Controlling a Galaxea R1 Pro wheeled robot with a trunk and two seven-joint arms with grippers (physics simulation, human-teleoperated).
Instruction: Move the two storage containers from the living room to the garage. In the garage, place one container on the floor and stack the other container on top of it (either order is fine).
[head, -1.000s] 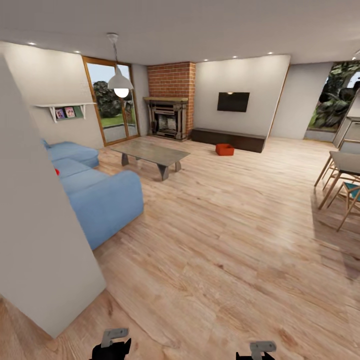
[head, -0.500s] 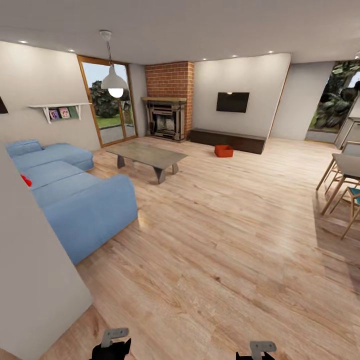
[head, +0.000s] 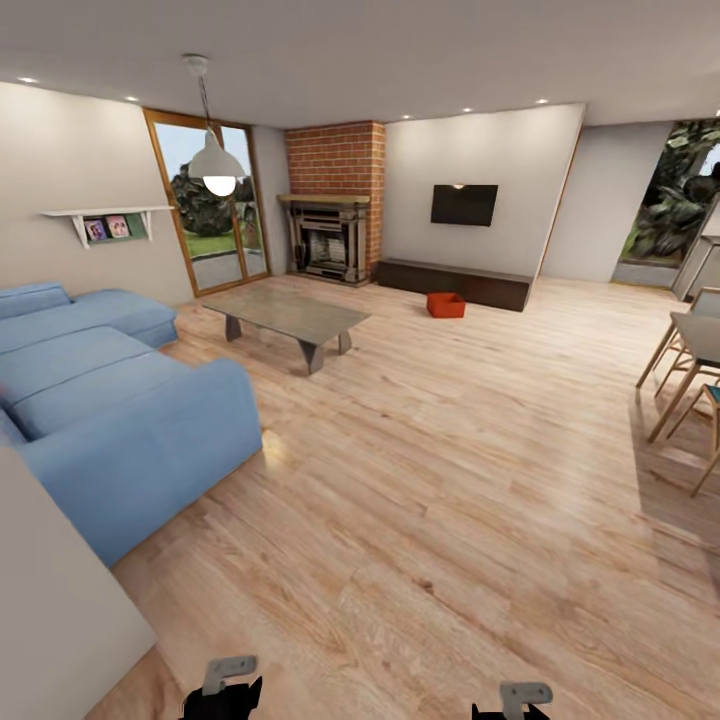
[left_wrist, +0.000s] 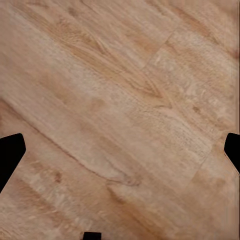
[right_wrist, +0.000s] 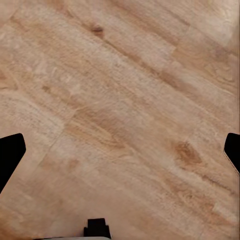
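Orange-red storage container (head: 446, 304) sits on wood-plank floor (head: 450, 480) beside dark low cabinet (head: 455, 281), far end of living room; we see one, untouched. Left wrist view: left gripper (left_wrist: 120, 150) fingers apart, empty, over planks. Right wrist view: right gripper (right_wrist: 120, 150) likewise apart, ready for pickup.

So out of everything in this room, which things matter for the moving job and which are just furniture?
For the job:
- orange-red storage container, on the wood floor by the dark low bench
- left claw and right claw, both open over bare planks

Just there:
- blue sofa
- grey low table
- brick fireplace
- wall TV
- pendant lamp
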